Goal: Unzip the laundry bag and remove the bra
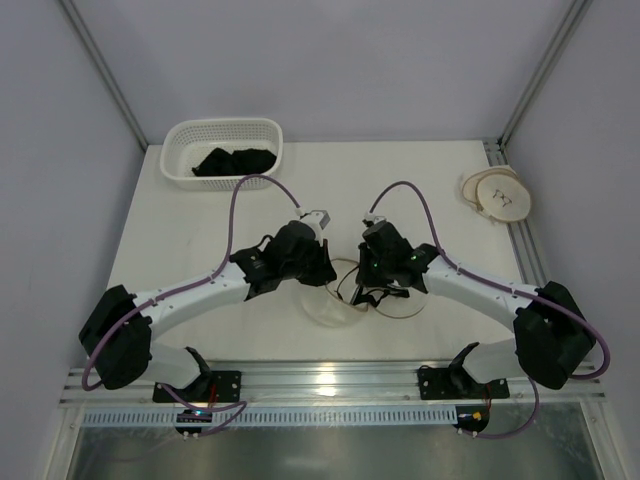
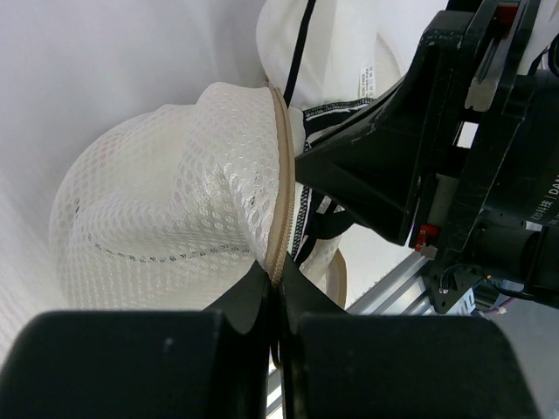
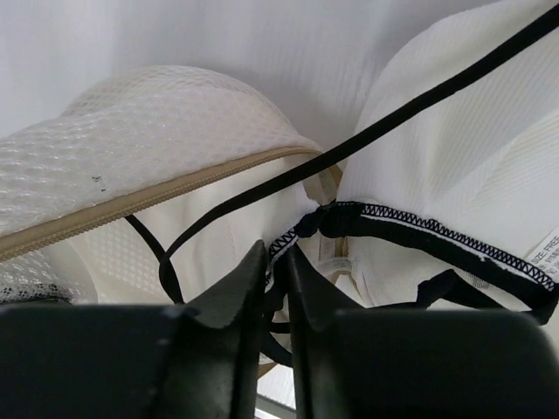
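Peeking beneath left gripper (image 1: 332, 281), right gripper (image 1: 364, 290) overhead: laundry bag (image 1: 335, 308), bra (image 1: 379, 297).

L tool (image 1: 322, 274), R tool (image 1: 366, 288) at laundry bag (image 1: 332, 308), ctr; basket (image 1: 172, 166) back-L.

Overhead, 2 wrist cams near bag (image 2: 157, 227)

Quick tally: two arms (left arm (image 1: 190, 295), right arm (image 1: 485, 292)), two grippers (left gripper (image 2: 278, 281), right gripper (image 3: 278, 262)). One laundry bag (image 2: 157, 218), one bra (image 3: 454, 157), one basket (image 1: 222, 132), one heap of black cloth (image 1: 235, 160), can't split into pieces. One round cream disc (image 1: 497, 195) far right.
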{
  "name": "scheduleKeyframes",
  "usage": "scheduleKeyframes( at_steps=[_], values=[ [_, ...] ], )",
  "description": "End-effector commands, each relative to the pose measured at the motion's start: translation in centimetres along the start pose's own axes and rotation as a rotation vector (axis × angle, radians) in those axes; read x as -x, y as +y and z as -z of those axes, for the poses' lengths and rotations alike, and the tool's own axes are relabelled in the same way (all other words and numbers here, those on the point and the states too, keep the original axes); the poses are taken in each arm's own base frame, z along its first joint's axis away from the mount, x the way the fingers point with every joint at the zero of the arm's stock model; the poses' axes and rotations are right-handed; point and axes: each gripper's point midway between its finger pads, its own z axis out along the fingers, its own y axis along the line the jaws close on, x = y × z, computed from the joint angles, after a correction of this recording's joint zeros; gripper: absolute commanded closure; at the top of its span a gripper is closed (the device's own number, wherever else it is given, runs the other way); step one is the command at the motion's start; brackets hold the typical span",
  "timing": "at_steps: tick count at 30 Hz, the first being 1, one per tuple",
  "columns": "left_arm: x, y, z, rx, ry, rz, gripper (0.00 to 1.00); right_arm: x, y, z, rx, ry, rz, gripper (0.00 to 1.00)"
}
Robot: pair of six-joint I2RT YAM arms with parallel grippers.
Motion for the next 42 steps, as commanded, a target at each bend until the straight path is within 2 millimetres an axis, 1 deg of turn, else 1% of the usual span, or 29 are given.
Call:
scheduleKeyframes(
  at_steps=[1, 3, 7, 8, 9, 11, 12, 14, 15, 16, 17, 18, 19, 20, 21, 22, 24, 27, 29, 30, 32, 34, 35, 37, 38, 39, 40, 41, 42],
  values=[
    [1.2, -1.1, 0.5, -0.049, -0.046, 0.011, 1.00, 2.1, 1.5, 0.4, 0.044, -0.086, -0.008, 0.86],
    [1.2, -1.1, 0.4, -0.049, -0.044, 0.011, 1.00, 2.4, 1.7, 0.9, 0.058, -0.097, -0.006, 0.93],
    [1.1, -1.0, 0.4, -0.048, -0.043, 0.011, 1.00, 2.8, 2.5, 2.4, 0.110, -0.118, 0.001, 0.96],
    [1.0, -0.9, 0.4, -0.045, -0.040, 0.010, 1.00, 2.4, 3.2, 2.9, 0.153, -0.103, 0.004, 0.96],
    [1.1, -1.0, 0.4, -0.045, -0.043, 0.010, 1.00, 3.0, 3.8, 4.1, 0.183, -0.130, 0.007, 0.96],
    [1.0, -0.8, 0.4, -0.039, -0.043, 0.009, 1.00, 3.0, 4.6, 5.7, 0.238, -0.134, 0.014, 0.96],
    [1.1, -0.8, 0.4, -0.037, -0.044, 0.007, 1.00, 3.5, 5.3, 7.4, 0.284, -0.165, 0.025, 0.96],
    [1.1, -0.7, 0.5, -0.035, -0.045, 0.006, 1.00, 3.6, 6.1, 9.3, 0.345, -0.180, 0.037, 0.96],
    [1.0, -0.6, 0.5, -0.030, -0.044, 0.005, 1.00, 4.4, 6.4, 10.6, 0.362, -0.209, 0.040, 0.96],
    [1.0, -0.6, 0.5, -0.030, -0.044, 0.005, 1.00, 4.4, 5.9, 11.8, 0.346, -0.226, 0.037, 0.96],
    [0.9, -0.6, 0.5, -0.031, -0.043, 0.006, 1.00, 5.8, 5.1, 12.9, 0.294, -0.287, 0.026, 0.96],
    [1.0, -0.6, 0.5, -0.031, -0.043, 0.006, 1.00, 6.4, 4.4, 13.6, 0.248, -0.318, 0.016, 0.96],
    [0.9, -0.6, 0.5, -0.032, -0.042, 0.008, 1.00, 6.2, 2.5, 14.0, 0.154, -0.320, 0.005, 0.96],
    [1.0, -0.7, 0.5, -0.034, -0.042, 0.009, 1.00, 7.2, 1.6, 15.0, 0.100, -0.360, -0.011, 0.96],
    [1.0, -0.8, 0.5, -0.036, -0.042, 0.007, 1.00, 8.0, -0.3, 15.5, 0.000, -0.407, -0.032, 0.96],
    [1.0, -0.8, 0.5, -0.036, -0.042, 0.009, 1.00, 8.0, -1.3, 16.1, -0.041, -0.422, -0.040, 0.96],
    [0.9, -0.7, 0.6, -0.034, -0.039, 0.008, 1.00, 8.9, -2.5, 17.2, -0.079, -0.471, -0.065, 0.96],
    [0.7, -0.5, 0.7, -0.028, -0.033, 0.005, 1.00, 10.4, -3.3, 19.3, -0.084, -0.561, -0.081, 0.96],
    [0.4, -0.4, 0.8, -0.027, -0.027, 0.005, 1.00, 11.1, -3.4, 19.6, -0.084, -0.563, -0.066, 0.96],
    [0.1, -0.2, 0.8, -0.026, -0.018, 0.007, 1.00, 11.8, -3.3, 20.0, -0.082, -0.573, -0.070, 0.96],
    [-0.3, 0.0, 0.8, -0.021, -0.012, 0.013, 1.00, 12.4, -2.5, 19.9, -0.058, -0.564, -0.040, 0.97],
    [-1.1, 0.6, 0.9, -0.013, 0.002, 0.021, 1.00, 13.3, -2.0, 19.1, -0.054, -0.561, -0.025, 0.97],
    [-1.4, 0.7, 0.9, -0.014, 0.008, 0.026, 1.00, 13.6, -1.5, 18.8, -0.034, -0.554, -0.012, 0.96],
    [-2.3, 1.0, 1.1, -0.020, 0.020, 0.038, 1.00, 15.0, -0.5, 17.8, -0.010, -0.543, 0.014, 0.96],
    [-2.5, 1.0, 1.2, -0.024, 0.020, 0.047, 1.00, 15.8, 0.6, 18.1, 0.032, -0.543, 0.031, 0.96],
    [-2.7, 1.1, 1.4, -0.023, 0.019, 0.050, 1.00, 16.5, 1.2, 16.7, 0.036, -0.519, 0.050, 0.96],
    [-3.1, 1.6, 1.5, -0.011, 0.014, 0.055, 1.00, 17.1, 1.7, 16.4, 0.051, -0.513, 0.059, 0.96],
    [-3.2, 1.8, 1.7, -0.007, 0.012, 0.060, 1.00, 18.1, 2.8, 16.7, 0.087, -0.524, 0.074, 0.96],
    [-3.3, 2.0, 1.9, -0.003, 0.007, 0.063, 1.00, 19.0, 3.4, 16.4, 0.104, -0.531, 0.085, 0.96]
  ],
)
